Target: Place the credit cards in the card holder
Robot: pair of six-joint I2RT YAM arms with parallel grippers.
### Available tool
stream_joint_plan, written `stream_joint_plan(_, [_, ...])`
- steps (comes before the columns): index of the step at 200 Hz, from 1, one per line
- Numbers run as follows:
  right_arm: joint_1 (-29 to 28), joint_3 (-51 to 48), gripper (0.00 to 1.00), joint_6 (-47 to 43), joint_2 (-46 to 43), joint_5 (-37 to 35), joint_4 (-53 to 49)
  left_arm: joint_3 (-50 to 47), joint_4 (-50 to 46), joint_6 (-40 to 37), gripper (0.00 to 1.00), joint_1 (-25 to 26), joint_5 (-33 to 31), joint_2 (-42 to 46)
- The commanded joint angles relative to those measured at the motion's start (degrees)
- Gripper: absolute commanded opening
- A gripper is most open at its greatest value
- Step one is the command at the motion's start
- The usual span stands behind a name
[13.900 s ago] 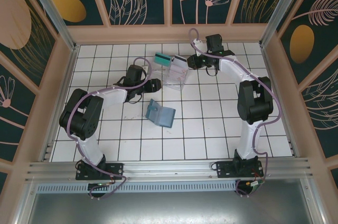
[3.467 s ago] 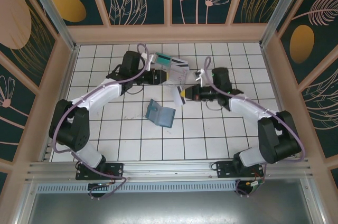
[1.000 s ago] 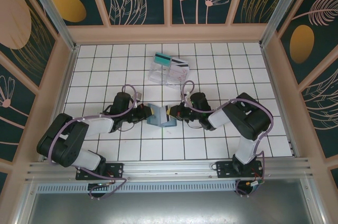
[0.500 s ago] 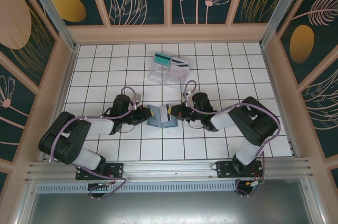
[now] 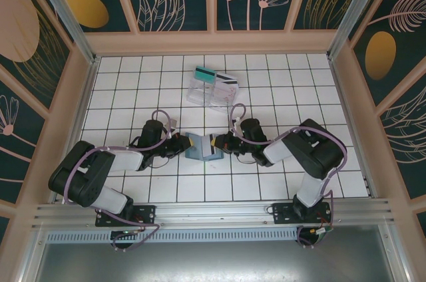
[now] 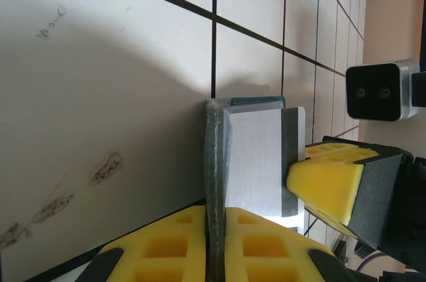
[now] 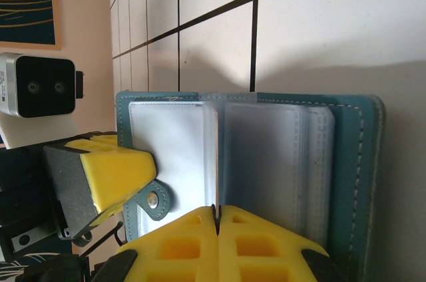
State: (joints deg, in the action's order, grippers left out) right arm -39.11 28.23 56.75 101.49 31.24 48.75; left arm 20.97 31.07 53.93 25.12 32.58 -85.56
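The dark-teal card holder (image 5: 203,147) lies open on the tiles, its clear slot pockets (image 7: 266,162) facing up. My left gripper (image 5: 181,143) is shut on the edge of the card holder's left cover (image 6: 214,149). From the right, my right gripper (image 5: 215,142) is shut on a whitish credit card with a dark stripe (image 6: 263,155). That held card stands on edge (image 7: 215,162) over the pockets at the holder's fold. Two more credit cards, one teal-green (image 5: 204,72) and one whitish with a dark stripe (image 5: 227,78), rest on the clear tray.
The clear plastic tray (image 5: 210,94) sits a few tiles behind the holder. Wooden walls ring the tiled table. The two grippers face each other closely across the holder, my left finger (image 7: 106,169) next to the snap tab (image 7: 154,201).
Seconds ago both grippers were up by the tray, and the right one has carried its card down to the holder. Over the last second almost nothing has moved.
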Motion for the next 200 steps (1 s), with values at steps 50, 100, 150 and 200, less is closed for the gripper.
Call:
stream_joint_plan(50, [-1.2,1.0,0.0,-0.6,4.6,0.0,5.3,-1.0,3.3,1.0,0.0,-0.3,1.1,-1.1])
stream_joint_plan(100, [-2.4,1.7,0.0,-0.5,5.7,0.0,5.7,-2.1,5.4,0.8,0.0,-0.3,0.8,-4.0])
stream_joint_plan(150, [-3.3,1.9,0.0,-1.2,5.7,-0.7,3.8,-2.2,0.8,-2.2,0.0,-0.3,-1.1,-4.7])
stream_joint_plan(200, [-3.3,2.2,0.0,-5.2,2.7,-5.6,-5.1,-0.8,-9.6,-6.3,0.01,-0.3,-8.3,-0.4])
